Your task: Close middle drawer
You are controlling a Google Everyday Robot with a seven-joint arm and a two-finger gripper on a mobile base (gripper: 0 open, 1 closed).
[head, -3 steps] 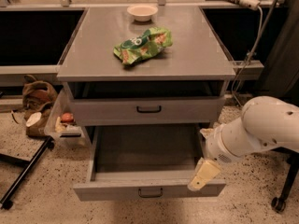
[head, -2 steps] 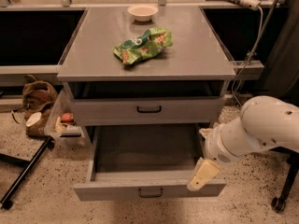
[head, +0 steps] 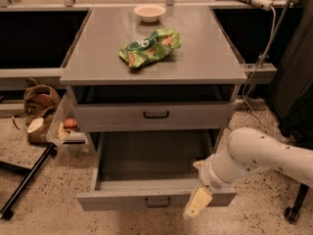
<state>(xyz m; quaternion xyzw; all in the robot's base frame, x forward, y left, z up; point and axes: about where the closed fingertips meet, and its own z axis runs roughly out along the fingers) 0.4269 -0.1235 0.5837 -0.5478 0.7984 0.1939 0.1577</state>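
The middle drawer [head: 146, 198] is pulled far out of the grey cabinet. It has a long, plain grey tray, a low front panel and a small dark bar handle [head: 157, 202] at its centre. The tray looks empty. My gripper [head: 197, 202], cream-coloured at the end of a white arm [head: 259, 155], hangs at the right part of the drawer's front panel, to the right of the handle. The taller-fronted drawer [head: 155, 114] above it has a black handle and stands slightly out.
A green snack bag [head: 149, 47] and a small white bowl [head: 149, 12] sit on the cabinet top. A clear bin [head: 66, 131] and a brown bag [head: 38, 104] are on the floor at the left, with a black pole [head: 24, 182] beside them. A caster [head: 291, 214] is at the right.
My arm has lowered and my gripper has moved left and down, from beside the drawer's right wall to its front panel. The drawer stands as far out as before.
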